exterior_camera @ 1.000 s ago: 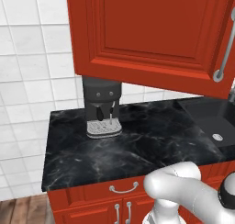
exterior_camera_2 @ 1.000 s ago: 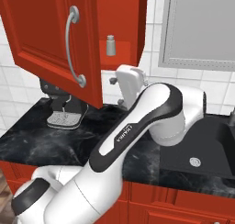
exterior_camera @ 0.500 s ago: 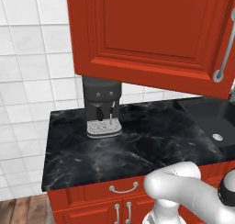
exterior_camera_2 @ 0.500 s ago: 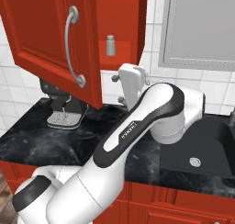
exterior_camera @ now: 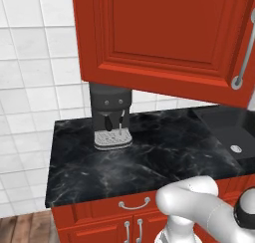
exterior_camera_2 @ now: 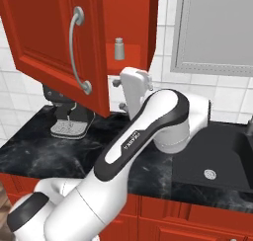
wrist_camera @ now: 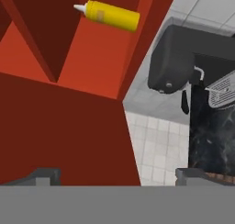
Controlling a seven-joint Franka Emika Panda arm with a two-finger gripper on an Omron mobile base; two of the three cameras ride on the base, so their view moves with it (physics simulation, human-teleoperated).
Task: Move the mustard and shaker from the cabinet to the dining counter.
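Note:
The red cabinet [exterior_camera_2: 44, 42] hangs over the counter with its panelled door swung open. On the inner shelf stands the small grey shaker [exterior_camera_2: 118, 48]. The yellow mustard [wrist_camera: 112, 15] shows in the hand view, deep in the cabinet; it appears sideways because that view is rolled. My gripper [exterior_camera_2: 118, 94] hovers just below the cabinet's open bottom edge, under the shaker. It is open, with nothing between its fingertips [wrist_camera: 43, 175]. A black marble-veined counter [exterior_camera: 149, 157] lies below; I cannot tell whether it is the dining counter.
A dark coffee machine [exterior_camera: 110, 115] stands on the counter under the cabinet, left of my hand. A black sink [exterior_camera_2: 217, 156] is set into the counter on the right, beneath a grey window [exterior_camera_2: 217, 32]. The open door's silver handle [exterior_camera_2: 74, 52] juts out.
The hand has crept slightly up and left toward the cabinet's underside. The gripper stays open and the bottle and shaker have not moved.

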